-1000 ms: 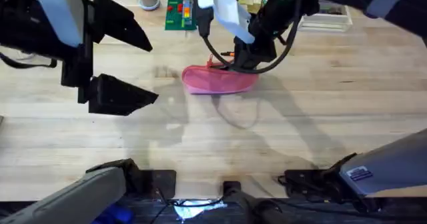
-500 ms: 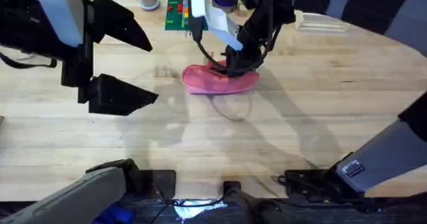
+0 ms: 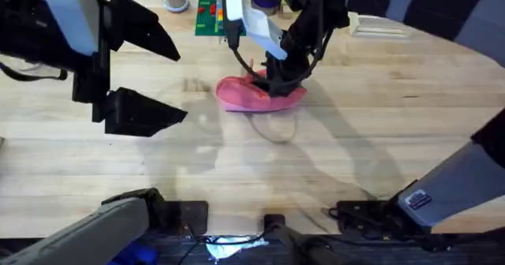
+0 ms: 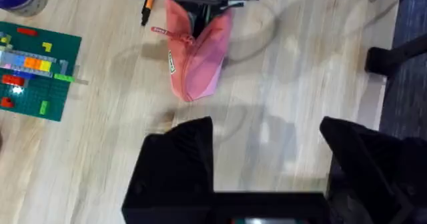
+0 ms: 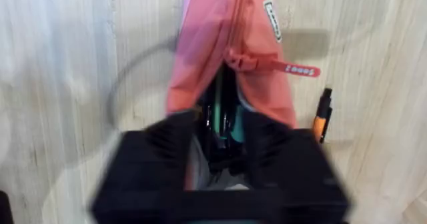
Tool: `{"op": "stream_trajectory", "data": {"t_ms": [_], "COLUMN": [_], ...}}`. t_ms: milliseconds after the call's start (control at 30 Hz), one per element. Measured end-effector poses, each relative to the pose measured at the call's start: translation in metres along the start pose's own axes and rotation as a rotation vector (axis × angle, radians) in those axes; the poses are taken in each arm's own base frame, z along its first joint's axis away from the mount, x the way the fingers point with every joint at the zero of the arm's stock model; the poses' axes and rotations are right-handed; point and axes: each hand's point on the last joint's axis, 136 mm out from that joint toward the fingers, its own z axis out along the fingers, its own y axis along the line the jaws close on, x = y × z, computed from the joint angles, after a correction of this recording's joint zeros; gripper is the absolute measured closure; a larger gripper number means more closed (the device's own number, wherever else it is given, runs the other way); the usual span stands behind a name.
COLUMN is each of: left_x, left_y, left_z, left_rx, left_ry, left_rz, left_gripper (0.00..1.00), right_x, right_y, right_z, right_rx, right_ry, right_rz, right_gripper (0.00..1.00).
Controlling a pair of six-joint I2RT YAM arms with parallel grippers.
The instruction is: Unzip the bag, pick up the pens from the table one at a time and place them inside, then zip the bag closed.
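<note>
The table (image 3: 371,139) is a big light plank top, and the bag (image 3: 241,96) sits toward its far middle, lying with its long axis running left-right across the overhead view. The right arm has reached over the middle and its right gripper (image 3: 278,82) is down at the right-hand end of the pouch, so it's clearly the nearer one; the left gripper (image 3: 142,72) hangs well off to the left with its jaws spread wide and nothing in them. From the right wrist camera the pouch runs straight away from the fingers, zipper line down its middle, with the part nearest the fingers gaping open and the pull tab (image 5: 280,67) sitting farther along, so I'd guess it's partly unzipped. Something dark and teal shows in the opening between the fingers, and the fingers are partly open, not closed on anything. An orange pen (image 5: 321,116) with a black end lies on the wood just beside the pouch, roughly parallel to it, not inside.
</note>
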Motion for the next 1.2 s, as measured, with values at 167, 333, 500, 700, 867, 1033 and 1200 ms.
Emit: {"op": "stream_trajectory", "data": {"t_ms": [167, 333, 500, 700, 867, 1033, 1200], "left_x": [0.0, 0.0, 0.0, 0.0, 0.0, 0.0, 0.0], "left_y": [0.0, 0.0, 0.0, 0.0, 0.0, 0.0, 0.0], "left_z": [0.0, 0.0, 0.0, 0.0, 0.0, 0.0, 0.0], "left_rx": [0.0, 0.0, 0.0, 0.0, 0.0, 0.0, 0.0], "left_ry": [0.0, 0.0, 0.0, 0.0, 0.0, 0.0, 0.0], "left_rz": [0.0, 0.0, 0.0, 0.0, 0.0, 0.0, 0.0], "left_gripper": [0.006, 0.004, 0.005, 0.006, 0.006, 0.006, 0.006], "right_x": [-0.003, -0.003, -0.003, -0.005, -0.009, 0.005, 0.028], "right_y": [0.0, 0.0, 0.0, 0.002, 0.005, -0.008, -0.039], "right_z": [0.0, 0.0, 0.0, -0.002, -0.026, -0.077, -0.098], "right_rx": [-0.002, -0.002, -0.002, -0.005, 0.027, 0.152, 0.273], "right_ry": [-0.012, -0.012, -0.012, -0.024, -0.065, -0.122, -0.14], "right_rz": [-0.009, -0.01, -0.01, 0.024, 0.045, 0.1, 0.152], "right_gripper": [0.022, 0.006, 0.005, 0.005, 0.005, 0.006, 0.005]}}
